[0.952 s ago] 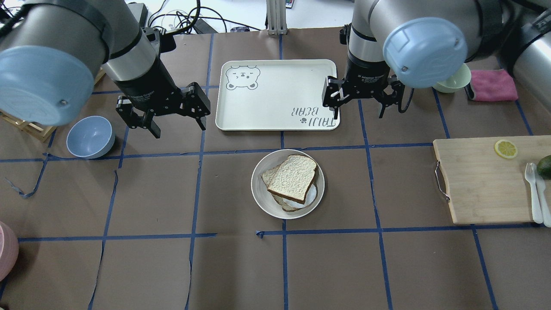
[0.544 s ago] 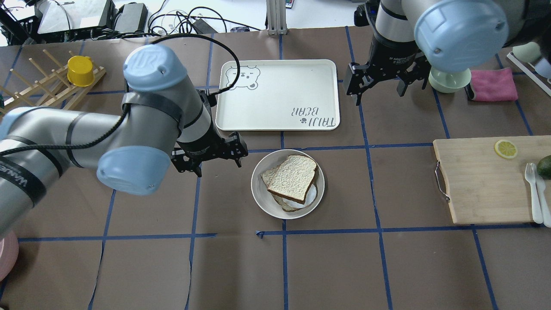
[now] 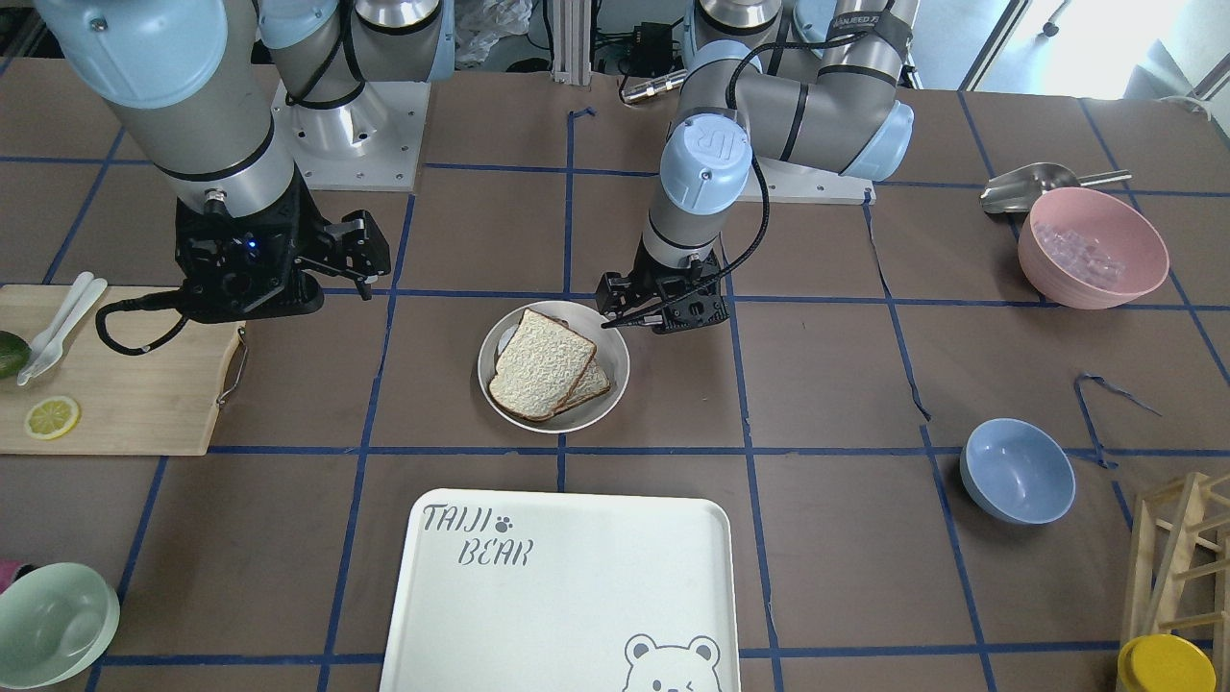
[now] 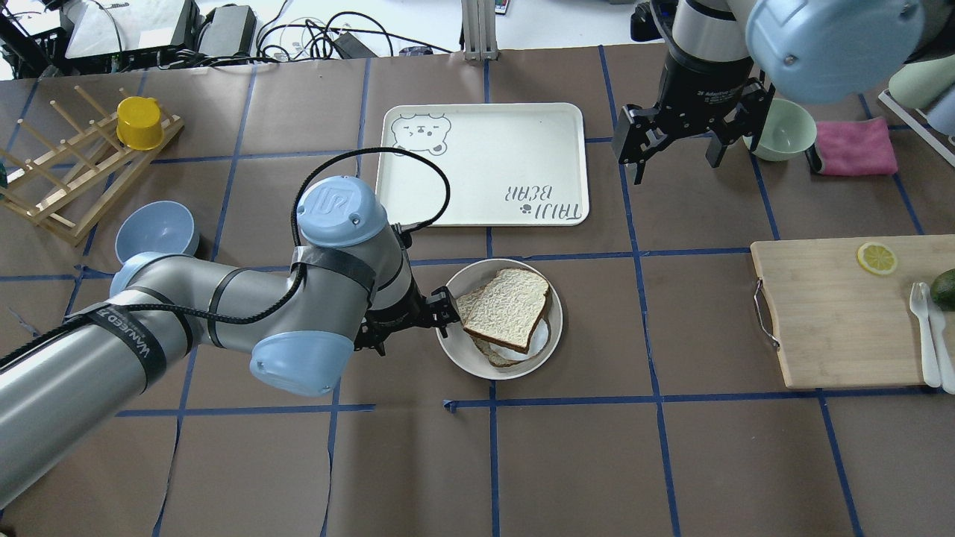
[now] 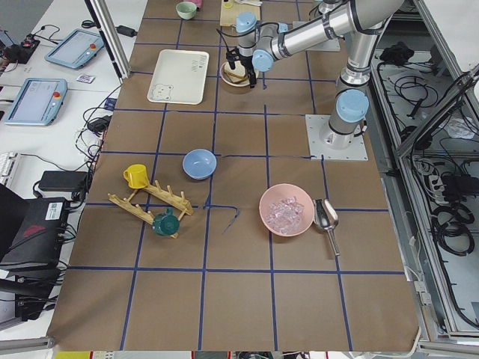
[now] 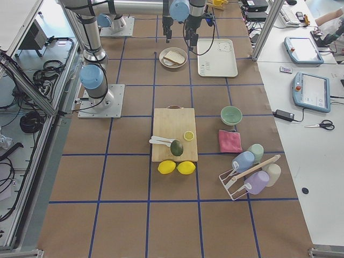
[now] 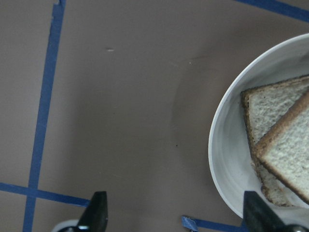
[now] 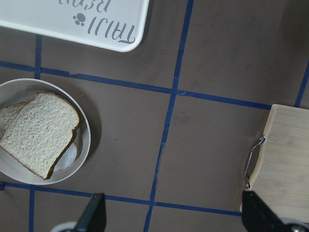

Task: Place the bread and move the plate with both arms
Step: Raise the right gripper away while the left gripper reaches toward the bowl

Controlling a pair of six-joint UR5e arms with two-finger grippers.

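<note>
Judging progress: bread (image 4: 511,307) lying on a second slice (image 4: 468,301) inside the plate (image 4: 456,356); placing judged done, carrying the plate with both arms judged not yet begun.
Plate position: flat on the brown surface at mid-table, near the tray (image 4: 477,201) but apart from it.
Left gripper (image 4: 410,326): low, just beside the plate's rim on the robot's left, spread wide, holding nothing; one finger right at the rim, the other over bare surface; contact with the rim impossible to tell.
Right gripper (image 4: 675,165): raised, well apart from the plate, above the bare surface between plate and cutting board, spread wide, empty.
Left to do, by guess: bringing the right gripper to the opposite rim, closing both, lifting level.
Around: cutting board (image 4: 828,321) with a lemon slice (image 4: 876,257), blue bowl (image 4: 157,236), green bowl (image 4: 783,128), pink cloth (image 4: 855,146).
In the way: tray's raised edge, if headed there; loose slices likely to slide on any tilt.
</note>
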